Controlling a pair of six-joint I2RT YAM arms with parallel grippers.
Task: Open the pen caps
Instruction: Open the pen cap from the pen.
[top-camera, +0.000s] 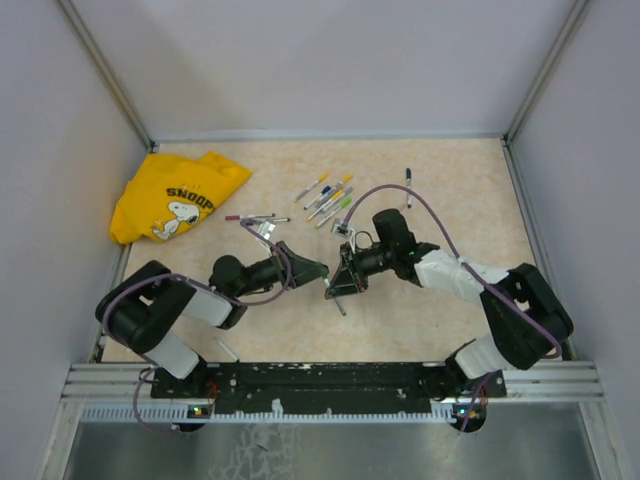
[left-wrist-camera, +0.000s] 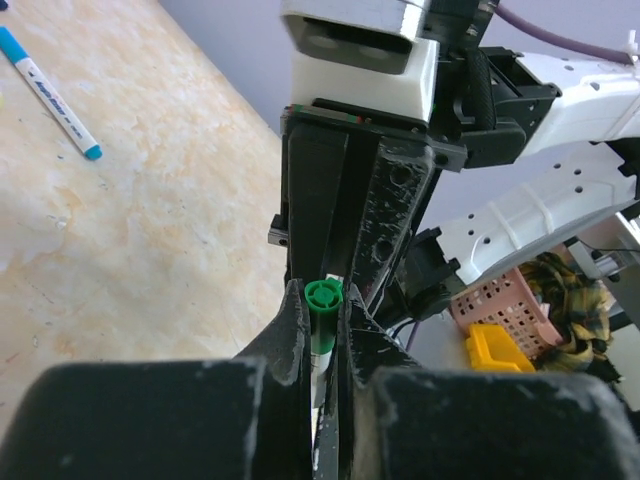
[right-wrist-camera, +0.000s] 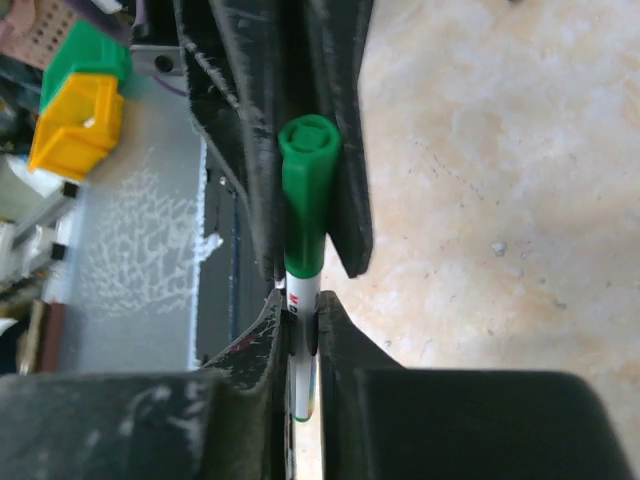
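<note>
Pulling apart, we could let the pen (right-wrist-camera: 302, 285) slide through our right jaws, clenched on its white barrel, while our left jaws clench the green cap (right-wrist-camera: 308, 180), not yet off, above the tabletop (right-wrist-camera: 500, 200).

Likely a robotics lab, white-walled test enclosure (top-camera: 330, 60), aluminium rail (top-camera: 562, 381), plastic bins (left-wrist-camera: 492, 352)

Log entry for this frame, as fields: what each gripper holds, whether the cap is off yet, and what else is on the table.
left gripper: shut on the green cap
right gripper: shut on the white barrel of the same pen
cap status: appears still seated on the barrel
pen position: held between the two arms, above the table
elsewhere: loose pens in a cluster farther back; yellow Snoopy shirt at the far left
</note>
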